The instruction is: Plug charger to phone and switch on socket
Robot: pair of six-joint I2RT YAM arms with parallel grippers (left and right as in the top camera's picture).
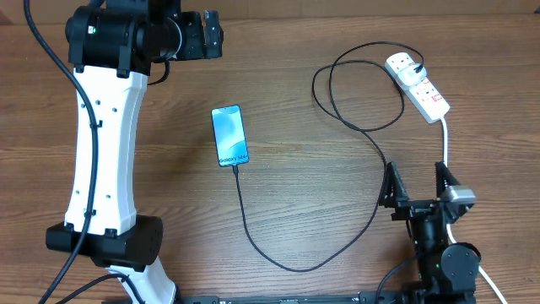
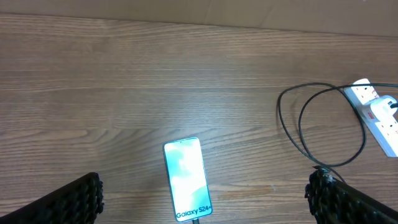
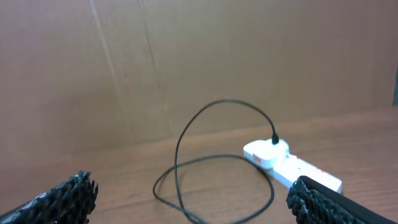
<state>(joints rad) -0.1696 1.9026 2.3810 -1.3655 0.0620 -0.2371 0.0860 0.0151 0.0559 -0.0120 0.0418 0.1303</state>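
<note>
The phone (image 1: 229,135) lies flat mid-table, its light-blue screen lit; it also shows in the left wrist view (image 2: 186,179). The black charger cable (image 1: 295,267) meets the phone's bottom edge, runs toward the front, then loops up to the white socket (image 1: 419,84) at the back right, where its other end is plugged in. The socket also shows in the left wrist view (image 2: 379,117) and the right wrist view (image 3: 292,165). My left gripper (image 2: 202,190) is open and empty, above and behind the phone. My right gripper (image 1: 415,175) is open and empty, in front of the socket.
The socket's thick white cord (image 1: 445,139) runs from the strip toward the front, past my right gripper. The cable loop (image 3: 211,168) lies on the wood to the left of the socket. A brown cardboard wall (image 3: 186,62) stands behind the table.
</note>
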